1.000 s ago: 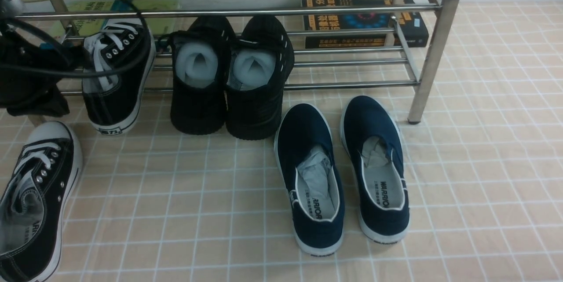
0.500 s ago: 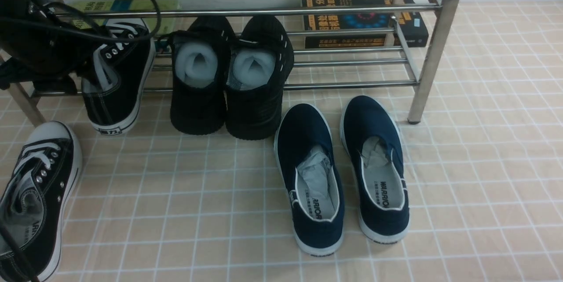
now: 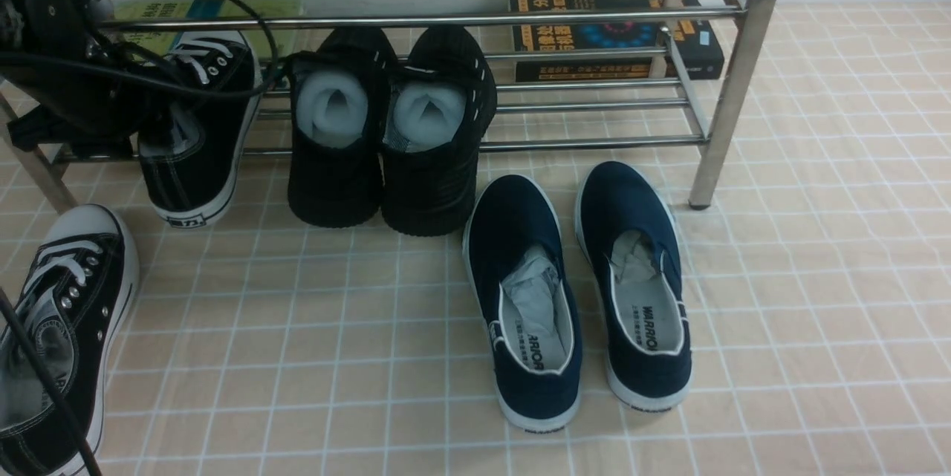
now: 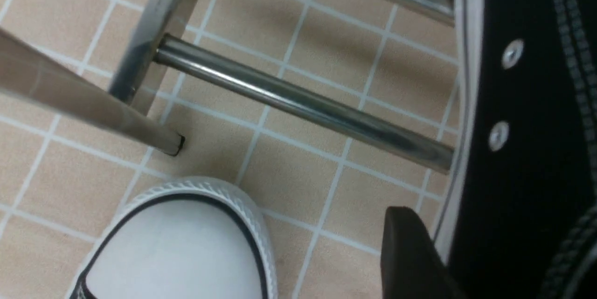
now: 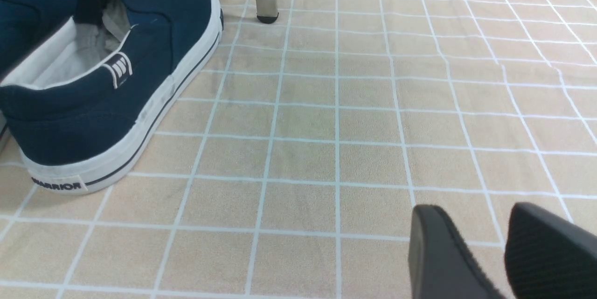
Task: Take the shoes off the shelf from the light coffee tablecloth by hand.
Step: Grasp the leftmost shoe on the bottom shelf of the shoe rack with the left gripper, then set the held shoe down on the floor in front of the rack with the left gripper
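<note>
Black jaws of the left gripper [image 3: 128, 136] are working at the collar of the black canvas lace-up sneaker [image 3: 174, 177], having moved inward and down from beside the rack over the last second. In the wrist view one dark finger [image 4: 410, 252] is standing beside the shoe's outer wall; the other is hiding behind the canvas, so how wide the jaws are spread, and whether they are gripping, I cannot tell.

That sneaker is resting on the lower tier of the chrome shoe rack [image 3: 594, 142], toe inward and heel overhanging the front tube, unmoved so far. Its mate [image 3: 89, 320] is already lying on the beige grid-lined tablecloth [image 3: 334, 357], toe close to the rack's leg. The change is probably bringing the gripper from approaching to grasping, leaving this second shoe to be lifted out and set down. Pulling crookedly could be nudging the black mesh shoes [image 3: 338, 183] alongside.

The right gripper [image 5: 478, 210] is waiting over bare cloth, fingers parted by a modest gap, holding nothing, well away from the pair.
</note>
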Robot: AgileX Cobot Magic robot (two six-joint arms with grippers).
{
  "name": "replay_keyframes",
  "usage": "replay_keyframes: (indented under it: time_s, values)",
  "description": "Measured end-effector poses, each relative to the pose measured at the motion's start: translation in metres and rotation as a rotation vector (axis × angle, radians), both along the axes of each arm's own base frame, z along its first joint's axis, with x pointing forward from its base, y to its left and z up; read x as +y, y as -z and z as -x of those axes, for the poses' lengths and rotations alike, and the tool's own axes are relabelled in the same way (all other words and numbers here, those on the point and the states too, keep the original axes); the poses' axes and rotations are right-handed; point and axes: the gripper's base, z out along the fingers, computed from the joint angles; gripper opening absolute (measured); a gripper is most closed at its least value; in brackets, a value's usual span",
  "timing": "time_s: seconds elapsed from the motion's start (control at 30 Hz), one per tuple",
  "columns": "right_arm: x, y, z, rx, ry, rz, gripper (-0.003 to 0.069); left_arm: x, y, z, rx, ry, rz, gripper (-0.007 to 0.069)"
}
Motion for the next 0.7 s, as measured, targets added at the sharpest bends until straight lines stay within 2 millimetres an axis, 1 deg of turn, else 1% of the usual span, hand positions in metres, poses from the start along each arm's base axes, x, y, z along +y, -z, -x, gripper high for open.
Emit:
replay_keyframes:
  time_s: [0.03, 0.17, 0.2, 0.23, 0.3, 0.4, 0.47, 0.5, 0.53, 0.57, 0.6, 0.63, 0.7]
  values:
    - [0.0, 0.0, 0.0, 0.0, 0.0, 0.0, 0.0239, 0.0, 0.002, 0.0, 0.011, 0.011, -0.008, 0.0262]
    - [0.0, 0.0, 0.0, 0.0, 0.0, 0.0, 0.0239, 0.0, 0.004, 0.002, 0.037, 0.026, -0.016, 0.011]
    - [0.0, 0.0, 0.0, 0.0, 0.0, 0.0, 0.0239, 0.0, 0.001, 0.003, 0.039, 0.027, -0.016, 0.0051]
    - [0.0, 0.0, 0.0, 0.0, 0.0, 0.0, 0.0239, 0.0, -0.003, 0.006, 0.041, 0.027, -0.015, 0.0026]
    - [0.0, 0.0, 0.0, 0.0, 0.0, 0.0, 0.0239, -0.001, -0.006, 0.009, 0.053, 0.025, -0.012, 0.0016]
    - [0.0, 0.0, 0.0, 0.0, 0.0, 0.0, 0.0239, -0.001, -0.031, 0.03, 0.099, 0.016, -0.01, 0.0011]
    - [0.0, 0.0, 0.0, 0.0, 0.0, 0.0, 0.0239, -0.001, -0.043, 0.039, 0.104, 0.016, -0.015, 0.0011]
    - [0.0, 0.0, 0.0, 0.0, 0.0, 0.0, 0.0239, -0.001, -0.06, 0.051, 0.092, 0.023, -0.025, 0.0011]
    - [0.0, 0.0, 0.0, 0.0, 0.0, 0.0, 0.0239, -0.001, -0.072, 0.059, 0.079, 0.031, -0.033, 0.0011]
    - [0.0, 0.0, 0.0, 0.0, 0.0, 0.0, 0.0239, -0.001, -0.077, 0.063, 0.076, 0.035, -0.036, 0.0011]
    - [0.0, 0.0, 0.0, 0.0, 0.0, 0.0, 0.0239, -0.002, -0.094, 0.077, 0.047, 0.042, -0.045, 0.0011]
    - [0.0, 0.0, 0.0, 0.0, 0.0, 0.0, 0.0239, -0.002, -0.105, 0.086, 0.036, 0.044, -0.045, 0.0011]
    - [0.0, 0.0, 0.0, 0.0, 0.0, 0.0, 0.0239, -0.003, -0.117, 0.1, 0.029, 0.043, -0.038, 0.0012]
